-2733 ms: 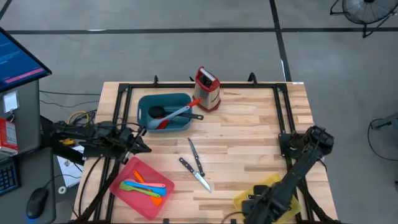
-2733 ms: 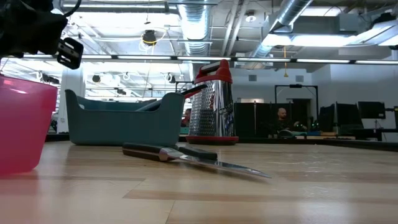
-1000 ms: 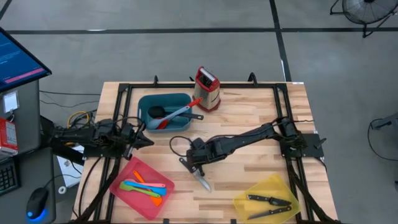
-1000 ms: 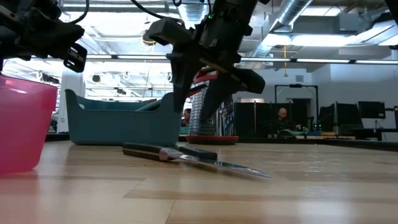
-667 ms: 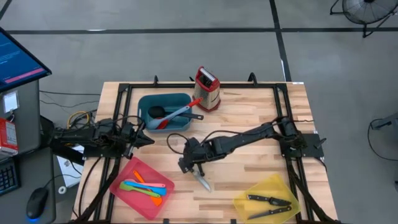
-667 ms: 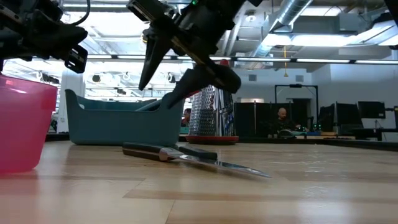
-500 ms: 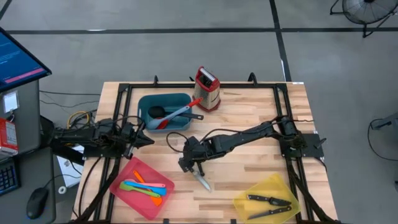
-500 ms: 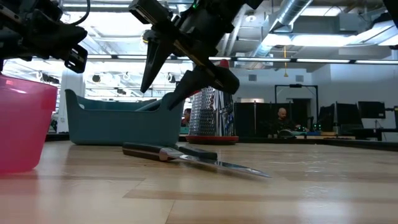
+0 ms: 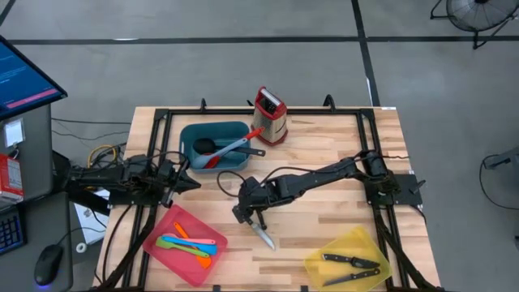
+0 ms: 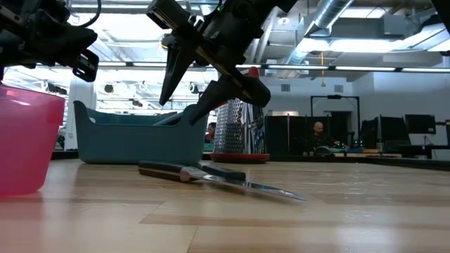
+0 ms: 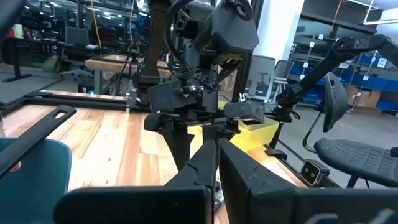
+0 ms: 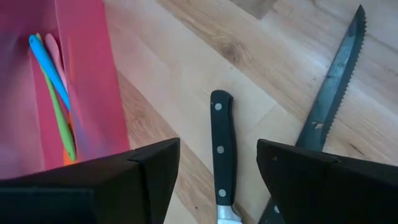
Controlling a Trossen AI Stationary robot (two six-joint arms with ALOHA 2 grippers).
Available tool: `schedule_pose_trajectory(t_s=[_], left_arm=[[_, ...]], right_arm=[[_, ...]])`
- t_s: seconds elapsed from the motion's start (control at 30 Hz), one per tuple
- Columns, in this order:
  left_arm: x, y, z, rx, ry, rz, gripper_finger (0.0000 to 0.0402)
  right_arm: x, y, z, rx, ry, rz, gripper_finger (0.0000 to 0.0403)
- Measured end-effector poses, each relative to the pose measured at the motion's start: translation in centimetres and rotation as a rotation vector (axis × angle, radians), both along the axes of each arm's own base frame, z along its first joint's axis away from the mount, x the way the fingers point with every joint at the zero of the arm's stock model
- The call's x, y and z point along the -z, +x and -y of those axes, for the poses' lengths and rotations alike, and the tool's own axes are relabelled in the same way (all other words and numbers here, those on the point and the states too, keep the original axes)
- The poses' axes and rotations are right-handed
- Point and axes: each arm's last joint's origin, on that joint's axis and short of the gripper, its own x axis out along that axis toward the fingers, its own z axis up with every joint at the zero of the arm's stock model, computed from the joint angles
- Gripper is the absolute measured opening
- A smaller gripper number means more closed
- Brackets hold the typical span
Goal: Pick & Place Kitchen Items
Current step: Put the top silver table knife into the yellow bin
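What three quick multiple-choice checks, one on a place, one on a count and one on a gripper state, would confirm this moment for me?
1. Where does the right gripper hang?
A. Over the yellow tray
B. Over the knife handle on the bare table
C. Inside the teal tray

2. How many knives lie in the yellow tray?
A. None
B. Two
C. Four

3. How do the right gripper's fingers stand?
A. Open, with nothing between them
B. Shut on a knife
C. Shut on the grater

Answers:
1. B: the right wrist view shows the black-handled knife lying on the wood between the two fingers, with the serrated knife beside it.
2. B: the high view shows two black-handled knives in that tray.
3. A: the low view shows the fingers spread apart above the table, clear of the knife.
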Motion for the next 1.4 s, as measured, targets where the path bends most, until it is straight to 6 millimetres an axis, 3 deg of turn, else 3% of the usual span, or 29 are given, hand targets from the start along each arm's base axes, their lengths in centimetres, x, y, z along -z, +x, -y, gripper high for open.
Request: schedule_pose_trajectory(t_s=[0.17, 0.5, 0.93, 1.4], left_arm=[[-0.1, 0.0, 0.0, -0.001, 0.003, 0.010, 0.0002], [-0.3, 0.0, 0.0, -0.028, 0.233, 0.077, 0.0002], [-0.3, 0.0, -0.2, -0.087, 0.220, 0.071, 0.0002], [-0.4, 0.0, -0.2, -0.088, 0.216, 0.076, 0.0002]], right_arm=[[0.0, 0.0, -0.1, 0.001, 0.001, -0.004, 0.0205], [1.9, -0.4, -0.4, -0.030, 0.022, -0.115, 0.0204], [2.4, -1.7, 0.0, -0.010, 0.000, -0.255, 0.0204], [3.4, -1.5, 0.0, -0.017, -0.044, -0.273, 0.0204]])
